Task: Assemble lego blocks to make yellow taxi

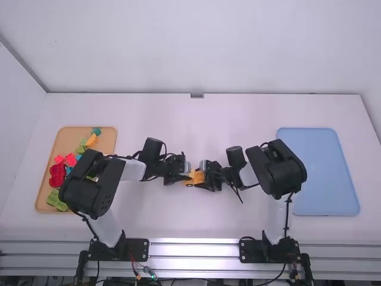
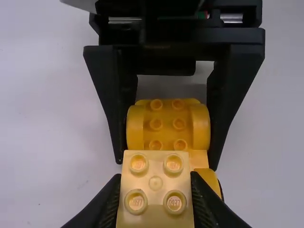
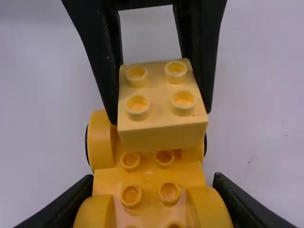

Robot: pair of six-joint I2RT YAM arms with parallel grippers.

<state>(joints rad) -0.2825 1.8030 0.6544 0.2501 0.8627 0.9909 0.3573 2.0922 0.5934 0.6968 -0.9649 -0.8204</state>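
Note:
Near the table's middle, my left gripper (image 1: 183, 171) and my right gripper (image 1: 206, 175) face each other at a yellow car base (image 1: 194, 180). In the left wrist view my left gripper (image 2: 155, 190) is shut on a pale yellow 2x2 block (image 2: 156, 183), studs up, which overlaps the car base (image 2: 167, 124). My right gripper (image 3: 152, 202) grips the sides of the studded base (image 3: 149, 185) in the right wrist view. There the pale block (image 3: 159, 104) sits above one end of the base; whether they touch I cannot tell.
An orange tray (image 1: 44, 202) with red, green, yellow and teal blocks lies at the left, partly under the left arm. At the right is a blue tray (image 1: 324, 173), its near left edge close beside the right arm.

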